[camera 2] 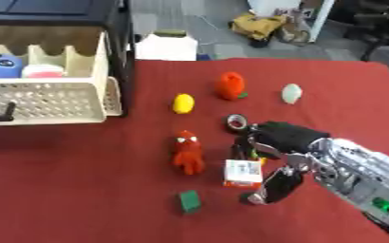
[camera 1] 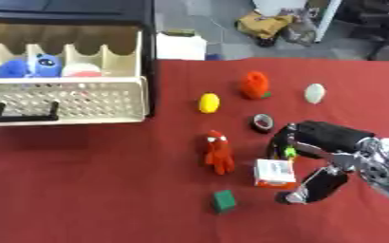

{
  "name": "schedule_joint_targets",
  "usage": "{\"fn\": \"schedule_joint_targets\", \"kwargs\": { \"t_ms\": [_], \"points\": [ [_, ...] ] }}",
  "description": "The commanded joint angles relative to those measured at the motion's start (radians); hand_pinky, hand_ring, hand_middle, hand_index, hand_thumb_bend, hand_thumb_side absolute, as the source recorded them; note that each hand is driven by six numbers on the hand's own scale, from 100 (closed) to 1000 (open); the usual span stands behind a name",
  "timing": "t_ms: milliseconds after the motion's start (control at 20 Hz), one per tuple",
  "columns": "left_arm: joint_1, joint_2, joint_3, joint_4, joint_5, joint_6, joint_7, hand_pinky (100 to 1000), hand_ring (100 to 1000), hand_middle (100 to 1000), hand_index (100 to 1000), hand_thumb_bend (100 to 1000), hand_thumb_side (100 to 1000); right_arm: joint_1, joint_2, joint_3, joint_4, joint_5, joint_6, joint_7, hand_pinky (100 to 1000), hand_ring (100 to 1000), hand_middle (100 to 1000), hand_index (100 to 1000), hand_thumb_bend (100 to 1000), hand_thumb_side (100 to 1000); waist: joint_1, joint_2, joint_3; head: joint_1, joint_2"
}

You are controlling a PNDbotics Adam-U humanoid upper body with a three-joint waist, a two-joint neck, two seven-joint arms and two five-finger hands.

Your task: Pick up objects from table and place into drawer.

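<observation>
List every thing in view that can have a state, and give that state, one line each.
drawer: pulled open, toys inside.
small box: on the cloth, between the thumb and fingers of the right robot hand.
red figure: lying on the cloth, untouched.
green block: on the cloth, free.
tape roll: lying flat by the hand.
Left robot hand: not in view.

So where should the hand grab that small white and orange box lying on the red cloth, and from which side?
Pinch the small white and orange box across its two long flat sides, coming from above and the right, where the right hand already brackets it. Its left side is crowded by the red plush figure.
</observation>
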Motion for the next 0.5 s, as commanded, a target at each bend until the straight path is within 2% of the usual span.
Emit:
{"fn": "schedule_joint_targets", "kwargs": {
  "t_ms": [50,500],
  "points": [
    [-0.01,0.011,0.008,-0.012,-0.002,-0.001,-0.005,455,314,369,780,100,1000,-0.007,-0.012,-0.002,-0.017,0.02,0.016,0.006,636,701,537,734,491,294,0.001,-0.018,-0.001,-0.002,0.003],
    [-0.012,0.008,0.007,-0.012,0.0,-0.001,-0.007,454,314,370,780,100,1000,-0.029,0.02,0.022,0.007,0.036,0.04,0.011,636,701,537,743,483,291,0.0,-0.017,0.001,-0.008,0.002]
  ]
}}
